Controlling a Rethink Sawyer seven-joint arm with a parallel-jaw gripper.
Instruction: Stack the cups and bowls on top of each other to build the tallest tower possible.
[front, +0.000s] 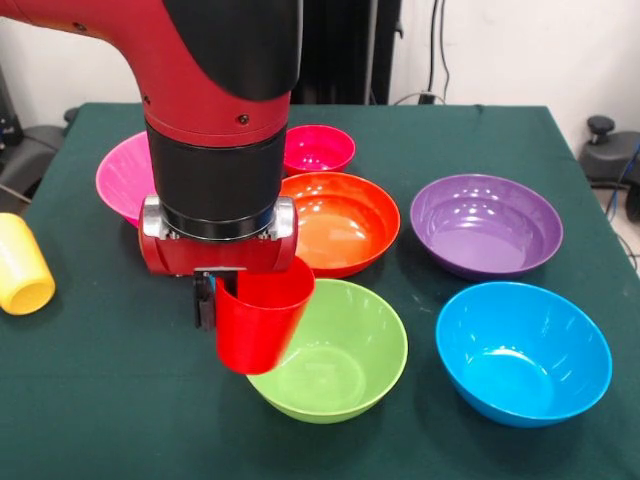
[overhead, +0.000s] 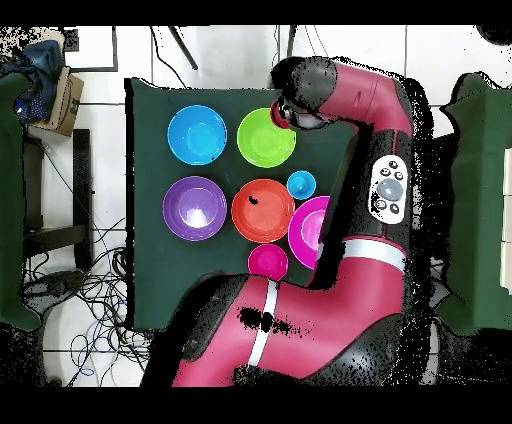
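My gripper (front: 222, 298) is shut on the rim of a red cup (front: 258, 328), which hangs upright over the left rim of the lime green bowl (front: 335, 355). Around it on the table sit the orange bowl (front: 345, 220), purple bowl (front: 487, 225), blue bowl (front: 523, 352), small pink-red bowl (front: 318, 148) and large hot pink bowl (front: 122, 175), the last partly behind the arm. A yellow cup (front: 22, 265) lies on its side at the left edge. The overhead view shows a light blue cup (overhead: 301, 184) upright between the orange bowl (overhead: 263, 210) and the hot pink bowl (overhead: 312, 226).
All the objects but the held red cup rest on a dark green tablecloth (front: 110, 390). The arm's thick wrist (front: 215, 170) hides the table's left middle in the front view. Cables and equipment lie on the floor beyond the table's edges.
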